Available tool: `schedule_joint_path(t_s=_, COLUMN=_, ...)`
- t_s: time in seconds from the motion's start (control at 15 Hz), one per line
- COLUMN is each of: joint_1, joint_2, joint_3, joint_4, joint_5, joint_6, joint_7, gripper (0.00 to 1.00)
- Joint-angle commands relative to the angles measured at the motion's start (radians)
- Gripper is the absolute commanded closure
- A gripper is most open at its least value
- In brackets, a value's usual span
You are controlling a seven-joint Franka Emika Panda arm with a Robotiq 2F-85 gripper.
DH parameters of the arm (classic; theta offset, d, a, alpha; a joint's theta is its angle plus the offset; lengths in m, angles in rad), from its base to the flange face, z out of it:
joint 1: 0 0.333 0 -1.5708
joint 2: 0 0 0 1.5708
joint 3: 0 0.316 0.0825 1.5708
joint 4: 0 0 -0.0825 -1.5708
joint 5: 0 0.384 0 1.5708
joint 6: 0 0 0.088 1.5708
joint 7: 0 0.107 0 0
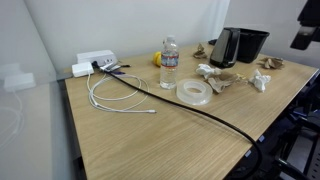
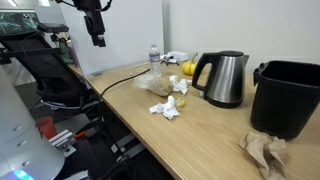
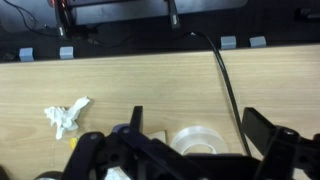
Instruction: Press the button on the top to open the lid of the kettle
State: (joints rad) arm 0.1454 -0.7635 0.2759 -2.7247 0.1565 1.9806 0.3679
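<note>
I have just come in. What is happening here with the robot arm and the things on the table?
Nothing is being handled yet. The gripper hangs in the air, well apart from the kettle; its jaws stand open and hold nothing. The kettle stands on the wooden table beside a black tub, with its lid shut, so the button is not yet pressed. The wrist view looks down on a tape roll.

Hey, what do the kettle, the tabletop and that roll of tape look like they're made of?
The kettle looks like brushed steel: its grey body shows soft reflections. Its handle and lid are black, likely plastic. The tabletop shows light wood grain with a matte finish, probably laminate. The roll of tape appears to be translucent plastic film, whitish and slightly glossy.
</note>
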Motion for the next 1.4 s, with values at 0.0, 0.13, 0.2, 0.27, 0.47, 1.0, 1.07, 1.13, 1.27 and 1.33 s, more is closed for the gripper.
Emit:
schedule_joint_path(t_s=0.0, joint_1=-0.038, joint_2=0.104, joint_3=0.028, joint_4=0.051, joint_5=-0.053, joint_6=0.119, joint_7=0.023, gripper=0.0)
schedule_joint_path(t_s=0.13, joint_1=-0.046, joint_2=0.143, joint_3=0.028, joint_4=0.065, joint_5=-0.084, joint_6=0.169, joint_7=0.038, gripper=0.0)
schedule_joint_path(t_s=0.2, joint_1=-0.048, joint_2=0.154, joint_3=0.023, joint_4=0.071, joint_5=-0.094, joint_6=0.18, joint_7=0.045, gripper=0.0)
schedule_joint_path(t_s=0.27, joint_1=-0.046, joint_2=0.156, joint_3=0.013, joint_4=0.076, joint_5=-0.097, joint_6=0.181, joint_7=0.047, gripper=0.0)
schedule_joint_path(t_s=0.47, joint_1=-0.031, joint_2=0.148, joint_3=0.003, joint_4=0.069, joint_5=-0.09, joint_6=0.178, joint_7=0.038, gripper=0.0)
schedule_joint_path(t_s=1.0, joint_1=-0.102, joint_2=0.209, joint_3=0.008, joint_4=0.14, joint_5=-0.18, joint_6=0.225, joint_7=0.075, gripper=0.0)
schedule_joint_path(t_s=1.07, joint_1=-0.123, joint_2=0.233, joint_3=-0.005, joint_4=0.171, joint_5=-0.201, joint_6=0.232, joint_7=0.07, gripper=0.0)
schedule_joint_path(t_s=1.13, joint_1=-0.145, joint_2=0.26, joint_3=-0.016, joint_4=0.204, joint_5=-0.221, joint_6=0.237, joint_7=0.068, gripper=0.0)
schedule_joint_path(t_s=1.27, joint_1=-0.182, joint_2=0.323, joint_3=-0.04, joint_4=0.278, joint_5=-0.258, joint_6=0.236, joint_7=0.064, gripper=0.0)
schedule_joint_path(t_s=1.33, joint_1=-0.196, joint_2=0.356, joint_3=-0.057, joint_4=0.321, joint_5=-0.273, joint_6=0.226, joint_7=0.06, gripper=0.0)
